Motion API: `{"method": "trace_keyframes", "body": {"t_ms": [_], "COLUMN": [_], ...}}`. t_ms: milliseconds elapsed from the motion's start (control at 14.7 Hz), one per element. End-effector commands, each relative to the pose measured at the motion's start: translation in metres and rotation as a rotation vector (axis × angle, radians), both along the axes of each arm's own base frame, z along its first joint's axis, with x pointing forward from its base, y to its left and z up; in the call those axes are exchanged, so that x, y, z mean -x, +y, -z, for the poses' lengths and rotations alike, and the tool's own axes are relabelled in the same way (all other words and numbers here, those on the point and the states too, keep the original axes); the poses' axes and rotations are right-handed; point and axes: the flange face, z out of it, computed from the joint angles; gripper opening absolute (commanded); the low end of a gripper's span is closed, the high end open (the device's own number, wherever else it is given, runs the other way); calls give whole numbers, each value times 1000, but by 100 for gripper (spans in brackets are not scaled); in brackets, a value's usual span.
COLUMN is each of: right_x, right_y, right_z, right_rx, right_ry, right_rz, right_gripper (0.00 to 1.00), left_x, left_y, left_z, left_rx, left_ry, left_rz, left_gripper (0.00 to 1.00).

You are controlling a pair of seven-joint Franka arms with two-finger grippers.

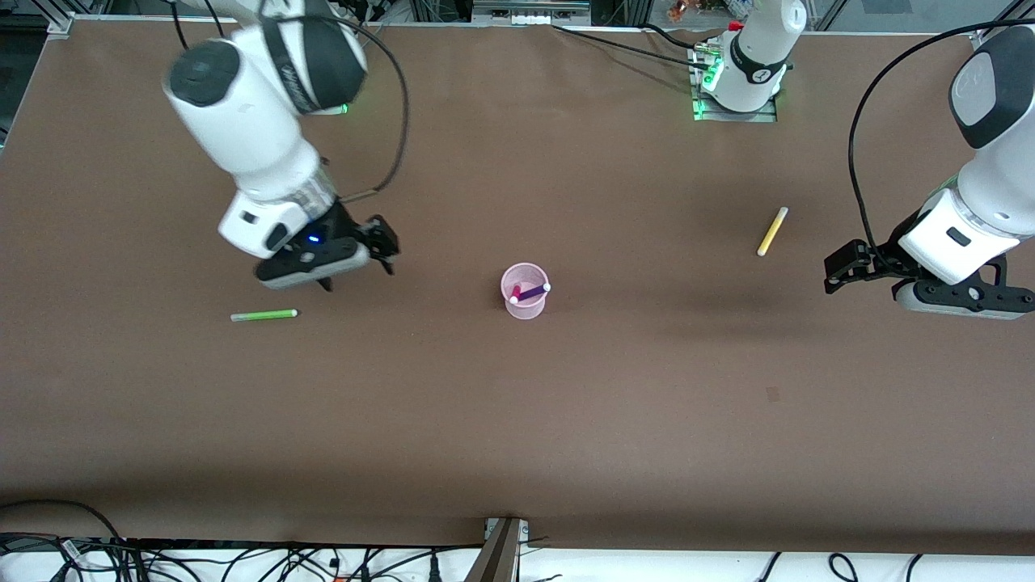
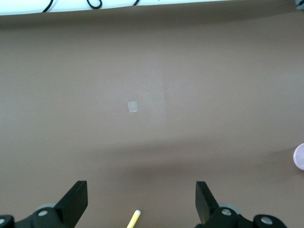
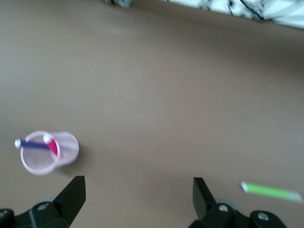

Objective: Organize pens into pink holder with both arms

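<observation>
Four pens: green [image 1: 264,315], yellow [image 1: 772,231], magenta [image 1: 516,293], purple [image 1: 531,293]. One holder [image 1: 524,309]. Two arms.

White jointed arms [image 1: 242,121], black bands, black cables, black pincers.

The brown matte tabletop [image 1: 517,420] carries a translucent pink plastic cup [image 1: 524,305] mid-table, a thin green pen [image 1: 264,314] toward the right arm's end, and a thin yellow pen [image 1: 772,231] toward the left arm's end.

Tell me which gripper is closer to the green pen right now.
The right one. The right gripper hangs open well above the table beside the green pen. The left gripper, also open, is at the left arm's end, near the yellow pen.
</observation>
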Motion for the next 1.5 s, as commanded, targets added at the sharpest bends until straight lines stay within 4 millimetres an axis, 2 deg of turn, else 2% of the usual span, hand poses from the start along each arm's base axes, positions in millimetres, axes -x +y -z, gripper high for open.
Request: {"method": "trace_keyframes", "body": {"t_ms": [0,136,205,409,546,682,819,1024,1433], "right_x": [18,20,24,28,30,30,31,30,26], "right_y": [-37,-76,-87,-143,-171,-194,-203,-207,-213], "right_z": [-24,-37,-43,-59,-61,-64,-66,-78,-88], "right_rx": [-9,-8,-6,-9,-3,7,13,28,65], "right_ry": [81,125,144,194,230,234,238,223,202], "right_rz": [57,107,114,180,217,209,196,196,198], "right_gripper": [100,100,100,100,100,100,100,100,100], "left_x": [8,17,19,19,20,18,18,18,17], "left_y": [7,5,5,7,9,8,9,7,6], "left_z": [-10,-14,-17,-18,-19,-23,-23,-24,-25], "left_rx": [-40,-45,-46,-47,-50,-42,-45,-44,-41], "left_ry": [39,81,79,82,79,70,70,66,65], "left_rz": [10,19,21,107,167,153,151,153,152], "left_gripper": [100,100,100,100,100,100,100,100,100]}}
